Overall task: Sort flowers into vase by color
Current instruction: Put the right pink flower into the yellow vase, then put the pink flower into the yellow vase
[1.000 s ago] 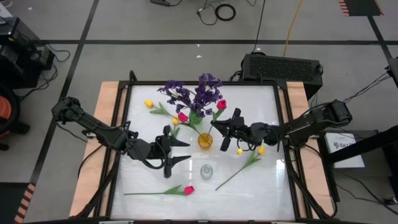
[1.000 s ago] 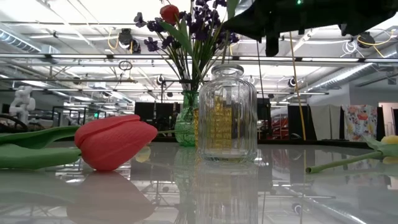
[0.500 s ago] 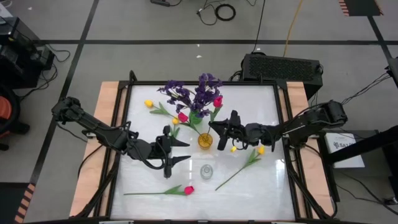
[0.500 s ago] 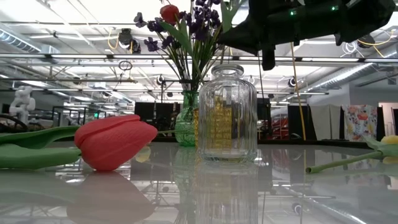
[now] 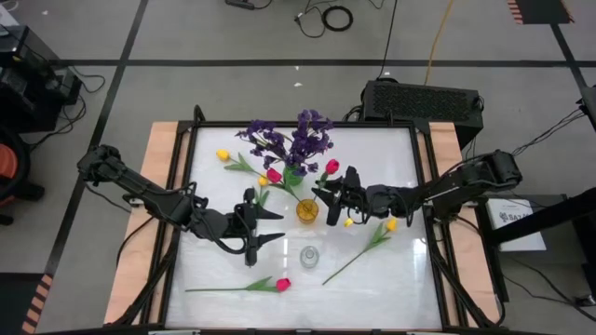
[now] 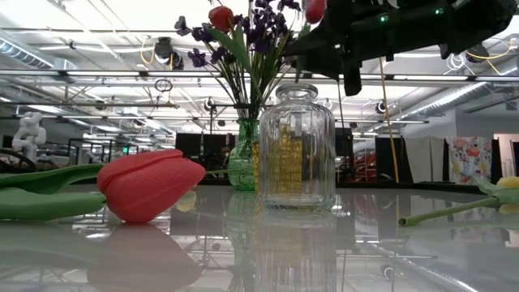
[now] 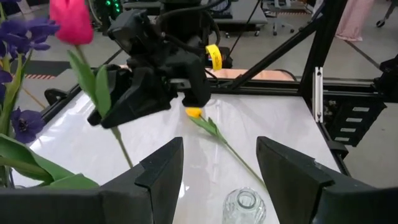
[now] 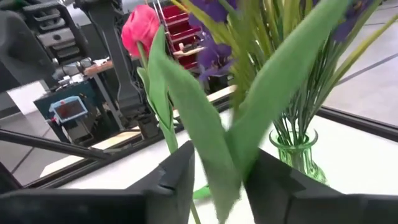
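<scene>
From above, the right claw (image 5: 328,197) hangs just beside the amber vase (image 5: 307,210), on the side away from the left arm. The pink tulip (image 5: 332,167) it carries shows its head just past the claw, towards the counter's far edge. The left claw (image 5: 272,226) waits half open on the vase's other side, also near. The right one already has the flower, so I'd say the drop is its job.

At counter level the right claw is overhead, above the clear jar (image 6: 296,146), with the tulip's head higher than the claw.

The left wrist view shows the stem's long axis: nearly upright but leaning, head up, tail running down beside the right claw towards the counter (image 7: 261,134).

From the right wrist, stem and broad leaf (image 8: 205,143) sit between the fingers. I cannot tell whether they pinch it or have let go.

The counter is white, glossy and slippery-looking. The green vase of purple sprigs (image 5: 296,141) crowds in close beyond the claw, and a yellow tulip (image 5: 376,234) lies just behind it.
</scene>
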Available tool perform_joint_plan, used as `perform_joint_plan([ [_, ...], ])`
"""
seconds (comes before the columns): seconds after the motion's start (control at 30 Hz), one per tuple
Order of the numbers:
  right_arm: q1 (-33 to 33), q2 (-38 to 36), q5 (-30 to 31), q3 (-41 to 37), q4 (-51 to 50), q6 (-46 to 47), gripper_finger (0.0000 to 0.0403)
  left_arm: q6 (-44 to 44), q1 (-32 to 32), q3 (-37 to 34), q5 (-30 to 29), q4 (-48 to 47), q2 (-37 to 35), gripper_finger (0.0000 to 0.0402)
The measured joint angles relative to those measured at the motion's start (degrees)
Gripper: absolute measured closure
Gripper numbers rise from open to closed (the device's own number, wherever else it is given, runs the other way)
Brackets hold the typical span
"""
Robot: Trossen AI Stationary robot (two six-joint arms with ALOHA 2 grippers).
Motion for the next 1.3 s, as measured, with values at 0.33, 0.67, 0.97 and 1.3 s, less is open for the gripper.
perform_joint_plan([
  [0.33,1.15,-11.68,-0.16,0.0,-16.17,1.69,0.0198,-1.35,-0.04,0.0,0.04,-0.66,0.0,0.0191],
  [0.67,5.79,-26.17,-0.26,0.0,-26.48,-2.1,0.0156,-3.53,-3.8,-0.03,7.04,-3.48,1.04,0.0191],
  [0.97,11.06,-34.5,0.07,0.0,-33.49,-2.64,0.0156,-18.51,-12.99,-3.65,6.97,-7.49,7.97,0.0191],
  [1.3,11.98,-34.9,0.09,0.0,-33.62,-3.08,0.0156,-34.21,-18.46,-3.67,8.92,-17.06,17.98,0.0191],
])
